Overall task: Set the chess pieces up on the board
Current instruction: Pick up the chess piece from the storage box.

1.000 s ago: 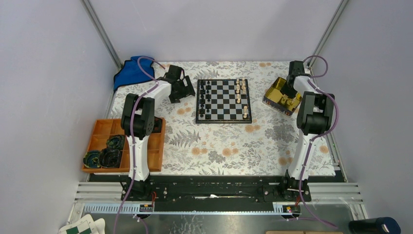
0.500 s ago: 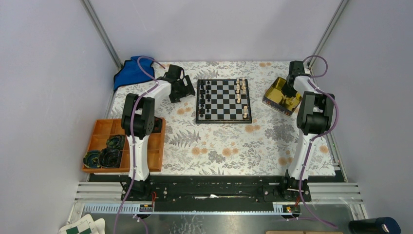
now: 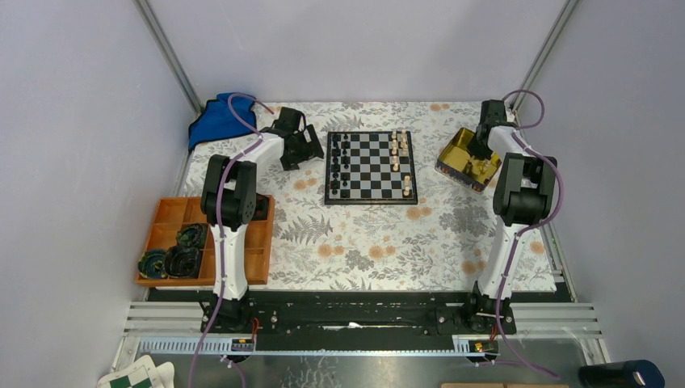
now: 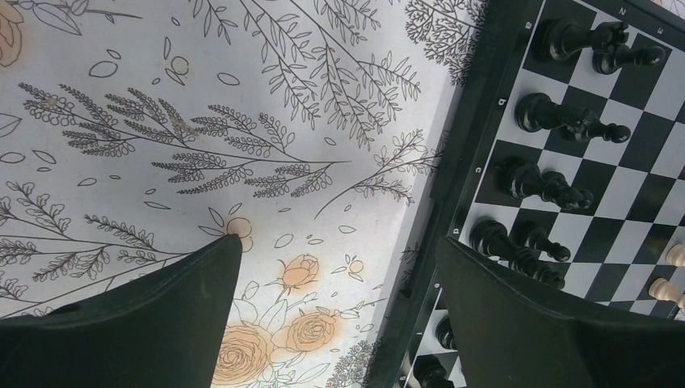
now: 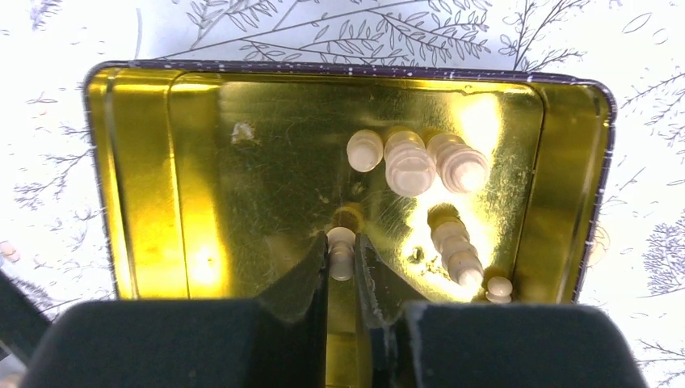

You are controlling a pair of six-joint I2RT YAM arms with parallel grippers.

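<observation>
The black-and-white board (image 3: 371,167) lies mid-table, black pieces (image 3: 342,166) along its left side and pale pieces (image 3: 399,147) along its right. My right gripper (image 5: 342,242) is down inside the gold tin (image 5: 202,162), shut on a small pale piece (image 5: 341,250). Several more pale pieces (image 5: 412,162) lie loose in the tin. My left gripper (image 4: 339,250) hangs open over the flowered cloth just left of the board's border (image 4: 452,186), holding nothing; black pieces (image 4: 557,113) stand beside its right finger.
A blue cloth (image 3: 218,117) lies at the back left. An orange compartment tray (image 3: 174,218) with dark round things sits front left. The gold tin (image 3: 464,158) stands right of the board. Walls close both sides and the back.
My right gripper has closed on a pale piece in the tin and the arm shifted slightly. The left arm has not moved.
</observation>
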